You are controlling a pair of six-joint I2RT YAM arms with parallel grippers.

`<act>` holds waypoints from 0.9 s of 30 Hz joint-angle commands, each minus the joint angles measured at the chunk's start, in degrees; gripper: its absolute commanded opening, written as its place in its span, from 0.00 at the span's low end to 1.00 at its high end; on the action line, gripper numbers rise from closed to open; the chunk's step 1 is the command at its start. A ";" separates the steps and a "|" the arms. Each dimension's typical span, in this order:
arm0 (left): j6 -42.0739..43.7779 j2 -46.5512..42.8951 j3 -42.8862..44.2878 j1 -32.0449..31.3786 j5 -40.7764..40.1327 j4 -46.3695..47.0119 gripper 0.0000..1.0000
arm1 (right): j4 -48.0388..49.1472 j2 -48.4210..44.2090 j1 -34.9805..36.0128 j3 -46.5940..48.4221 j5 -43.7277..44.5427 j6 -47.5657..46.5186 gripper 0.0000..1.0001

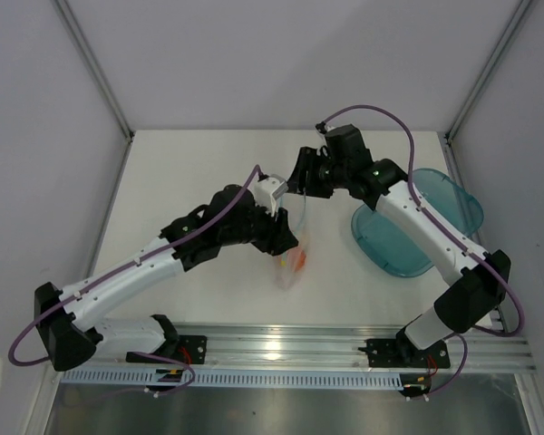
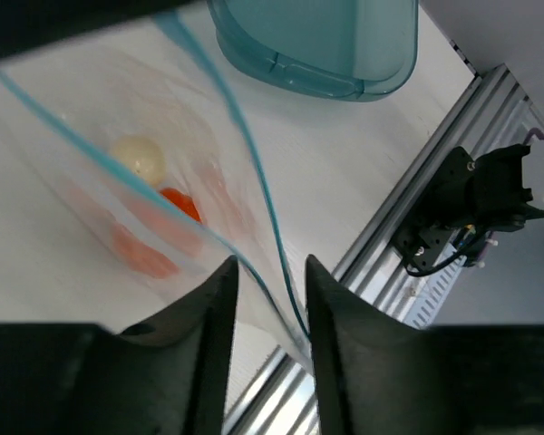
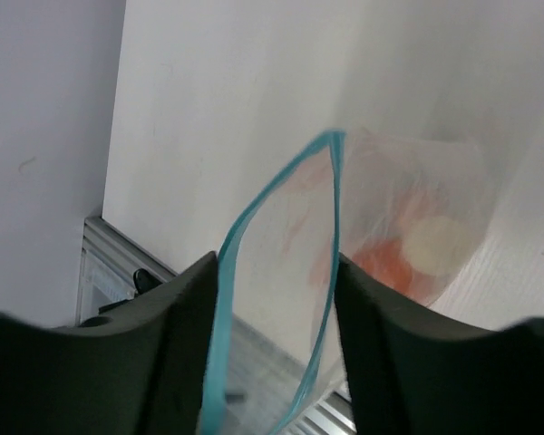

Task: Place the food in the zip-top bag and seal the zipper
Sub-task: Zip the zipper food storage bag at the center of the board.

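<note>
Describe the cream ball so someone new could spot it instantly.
On the white table, find the clear bag between the two arms, left of the teal plate. Two pieces sit inside it; the ball is the smaller, pale cream one, beside the orange-red lump.

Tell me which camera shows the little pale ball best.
Left wrist view: the pale ball sits sharp and close inside the bag. The right wrist view shows it blurrier; the top view makes it too small to tell.
</note>
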 commanded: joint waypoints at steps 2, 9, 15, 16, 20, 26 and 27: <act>-2.75 2.89 5.14 0.03 1.69 1.71 0.24 | -1.30 -0.61 1.16 2.47 1.29 -2.58 0.65; -7.85 2.90 2.43 1.70 3.53 5.40 0.01 | -2.71 -13.78 -1.82 -4.29 5.70 -4.86 0.90; -13.03 0.35 1.03 1.79 0.81 6.10 0.01 | -6.13 -25.48 -1.04 -12.64 8.50 -9.52 0.92; -14.61 -0.35 -0.11 1.79 0.81 6.80 0.01 | -6.31 -26.80 -0.43 -13.61 10.51 -10.92 0.90; -19.36 -2.20 -0.91 1.79 -1.12 7.08 0.01 | -1.76 -34.09 5.19 -22.46 7.03 -14.53 0.74; -29.64 -4.40 -1.52 1.79 -3.85 5.66 0.01 | 7.21 -41.04 23.55 -32.50 16.99 -14.01 0.59; -31.13 -4.66 -1.44 1.79 -4.02 5.40 0.01 | 8.18 -41.14 26.18 -34.87 20.08 -13.83 0.59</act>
